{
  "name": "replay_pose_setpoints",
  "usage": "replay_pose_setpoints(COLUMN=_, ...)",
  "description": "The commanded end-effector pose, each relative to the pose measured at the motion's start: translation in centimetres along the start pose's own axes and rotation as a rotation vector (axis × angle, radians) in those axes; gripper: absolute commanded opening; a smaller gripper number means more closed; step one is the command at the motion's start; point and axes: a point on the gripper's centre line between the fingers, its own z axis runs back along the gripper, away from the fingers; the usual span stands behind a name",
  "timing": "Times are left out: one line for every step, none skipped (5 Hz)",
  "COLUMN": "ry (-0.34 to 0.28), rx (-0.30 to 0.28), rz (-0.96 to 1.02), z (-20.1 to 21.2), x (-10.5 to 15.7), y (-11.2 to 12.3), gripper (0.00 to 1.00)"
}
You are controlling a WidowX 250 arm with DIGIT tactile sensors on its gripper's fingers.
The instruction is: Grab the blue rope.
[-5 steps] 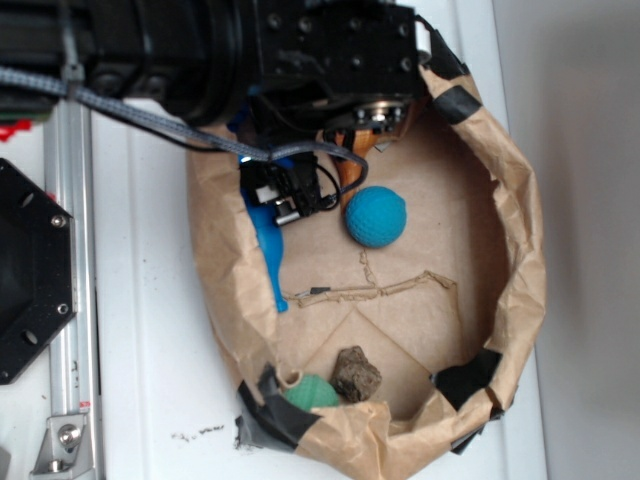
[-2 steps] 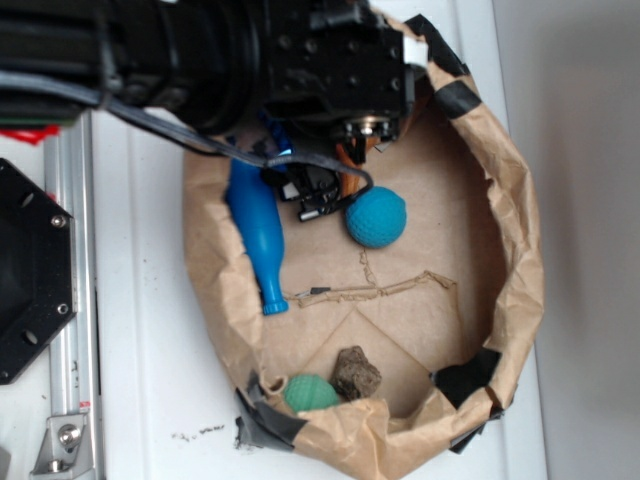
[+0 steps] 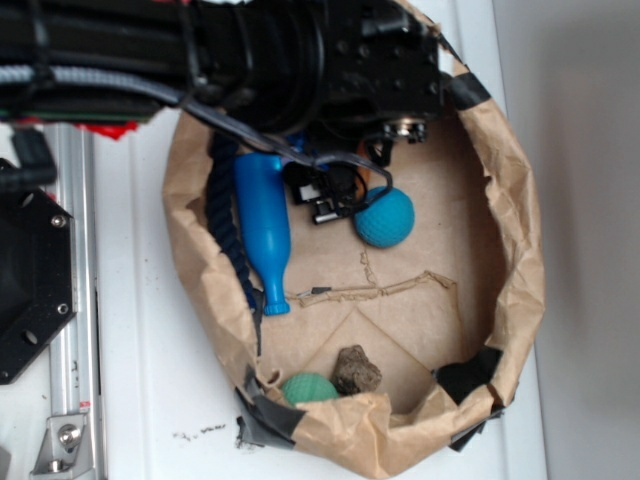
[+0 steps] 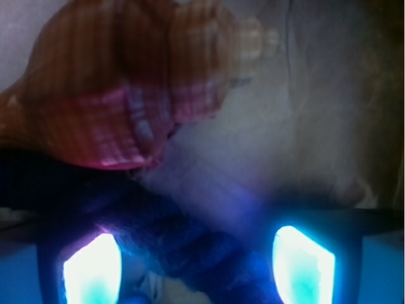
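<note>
Blurred dark blue rope (image 4: pixel 190 244) between two glowing fingertips (image 4: pixel 92 269), just below a ribbed orange-pink seashell (image 4: pixel 120 88) on pale paper (image 4: pixel 316 126).

Blue bottle (image 3: pixel 264 228) beside rope (image 3: pixel 232 235); wall (image 3: pixel 190 225) close.

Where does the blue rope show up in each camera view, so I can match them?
Exterior: the blue rope runs down the left inside wall of the paper bag, left of the blue bottle.
Wrist: a dark, blurred band at the bottom, between the end effector's glowing fingers.
Shared landmark: the rope itself; nothing else clearly matches.
</note>
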Motion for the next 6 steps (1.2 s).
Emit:
replay_pose_setpoints(ry=-0.019, rx=-0.053, rz=-0.050, z=-0.6, x=-0.2, y=-0.8, gripper=0.00)
replay_pose_setpoints(ry=-0.031, rx=-0.055, rz=-0.060, z=0.2, x=-0.2, y=-0.9, gripper=0.00)
replay_pose_setpoints(ry=-0.035, rx=-0.065, rz=-0.054, z=0.8, x=0.1, y=-0.7, gripper=0.00)
replay_pose_setpoints(ry=-0.081, rx=-0.093, rz=-0.021, z=3.0, x=0.5, y=-0.5, gripper=0.00)
replay_pose_setpoints(ry=-0.137, rx=-0.159, rz=-0.002, z=5.6, x=0.7, y=-1.2, gripper=0.00)
replay_pose_setpoints(ry=-0.173, rx=-0.200, rz=-0.029, z=7.1, x=0.4, y=-1.9, gripper=0.00)
